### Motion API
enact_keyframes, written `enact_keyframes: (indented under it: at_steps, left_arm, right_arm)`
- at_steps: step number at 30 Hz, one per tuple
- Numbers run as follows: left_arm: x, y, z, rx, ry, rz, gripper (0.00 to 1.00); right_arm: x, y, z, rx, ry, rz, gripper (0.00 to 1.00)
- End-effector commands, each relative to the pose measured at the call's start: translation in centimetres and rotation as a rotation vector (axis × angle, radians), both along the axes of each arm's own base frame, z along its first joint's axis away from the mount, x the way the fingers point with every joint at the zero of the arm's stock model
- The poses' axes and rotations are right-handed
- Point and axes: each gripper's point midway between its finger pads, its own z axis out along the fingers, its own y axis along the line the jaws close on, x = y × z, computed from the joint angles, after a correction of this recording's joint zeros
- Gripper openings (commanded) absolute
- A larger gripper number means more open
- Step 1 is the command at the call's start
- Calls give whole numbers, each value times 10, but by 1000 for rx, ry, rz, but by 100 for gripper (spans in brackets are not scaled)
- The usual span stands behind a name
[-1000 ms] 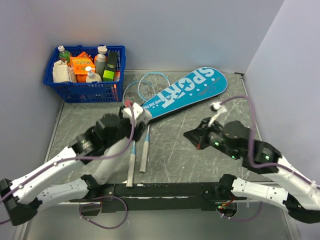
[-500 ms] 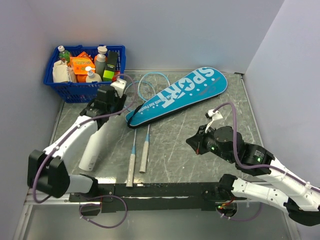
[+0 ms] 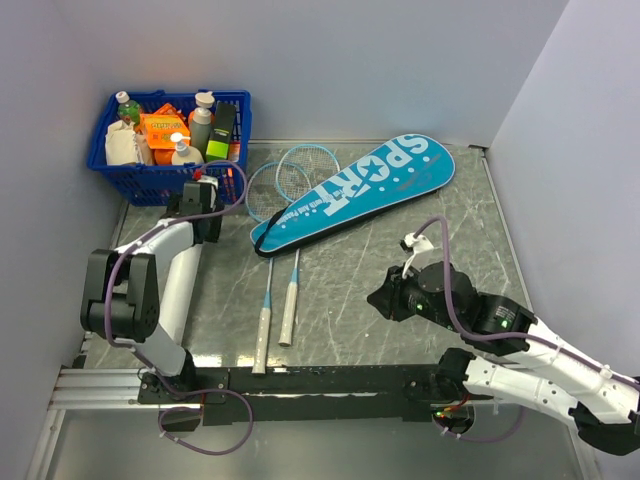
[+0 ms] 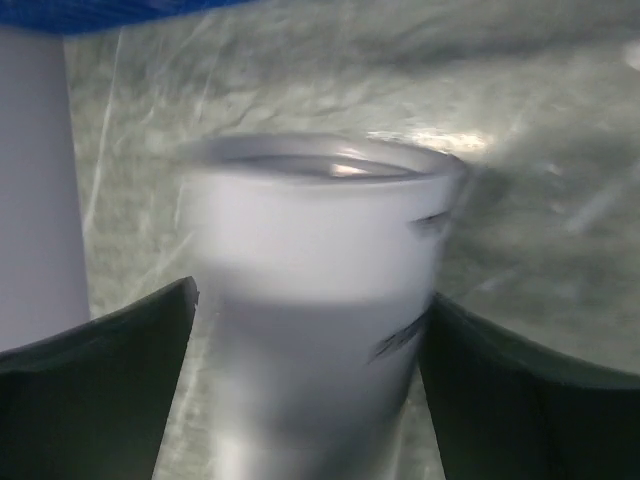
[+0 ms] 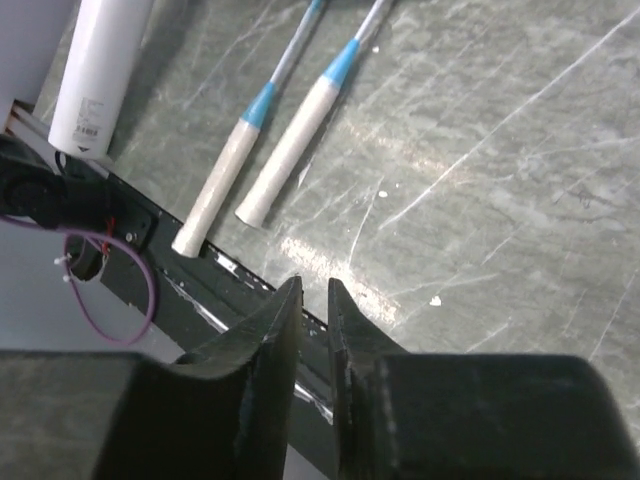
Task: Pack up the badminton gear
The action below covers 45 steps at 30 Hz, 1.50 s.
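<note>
A: Lilac walls are boxing in a grey marbled table (image 3: 400, 255). What's lying where?
B: Blue basket (image 3: 150, 183) of bottles is sitting in the 10 o'clock corner. Teal bag (image 3: 370, 180) is lying flat twd 1 o'clock, slanting: wide end pointing at 2, narrow end at 8, "SPORT" facing up.
A: And the rackets?
B: Both rackets (image 3: 289, 320) are lying side by side approx mid-table, outside the bag. Heads are pointing to 12, near the basket. Handles (image 5: 225, 190) are pointing to 6, ends reaching close to the table's near edge. Bag's narrow end is lying across the shafts, just below the heads.
A: L claw?
B: L claw (image 4: 315, 295) is hanging at 9 o'clock, just beside the basket's near wall, w/ the arm folding back on itself. Fingers are standing wide apart. Wrist cam is blurring badly: something pale & round is showing btwn them, can't tell what or whether it's touching.
A: R claw?
B: R claw (image 5: 312, 290) is hovering at 5 o'clock, well apart from bag & rackets. Fingers are standing almost together, only a thin slit btwn, pinching nothing. Its cam is looking down at the two handle ends, off at its 10 o'clock.
</note>
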Motion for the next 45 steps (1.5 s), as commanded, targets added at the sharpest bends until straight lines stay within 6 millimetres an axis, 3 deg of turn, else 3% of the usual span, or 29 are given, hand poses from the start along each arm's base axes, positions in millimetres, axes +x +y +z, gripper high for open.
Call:
enact_keyframes:
  at_steps: [1,4,8,11,14,15,17,18,20,23,26,31,33,37,45]
  left_arm:
    - [10,23,13,11,-92,138,96]
    - [10,28,18,28,-106,167,96]
    - [12,27,51,14,-180,170,96]
    - [16,16,82,-25,-245,147,96]
    - [10,-14,106,-43,-277,70,96]
    - [4,-37,107,-53,-257,9,96]
    - [-3,-63,123,-99,-273,-52,96]
    - [-11,-90,121,-140,-237,-138,96]
    - [-22,-117,130,-224,-244,-187,96]
    - [-49,-169,133,-344,-208,-333,96]
    - [-70,-195,142,-488,-212,-413,96]
    - [-96,-205,160,-648,-264,-437,96]
    - [-105,-202,156,-665,-245,-420,96]
    - [-120,-185,160,-663,-260,-372,96]
    - [-150,-155,189,-777,-503,-316,96]
  right_arm:
    - [-3,-1,13,79,-27,3,31]
    - [-3,-3,12,77,-28,-7,37]
    - [2,-3,9,56,-26,-25,41]
    - [10,2,9,39,-24,-42,43]
    - [24,10,6,24,-2,-50,45]
    - [28,13,5,24,9,-49,45]
    - [42,16,-3,10,47,-55,46]
    - [51,19,-9,-1,62,-65,47]
    - [66,18,-12,-9,73,-80,50]
    - [80,34,-22,-58,91,-16,55]
    - [86,62,-37,-86,126,71,63]
    - [103,106,-63,-166,155,88,69]
    - [109,124,-75,-181,191,93,69]
    - [115,162,-90,-220,200,107,69]
    - [143,224,-119,-239,261,79,65]
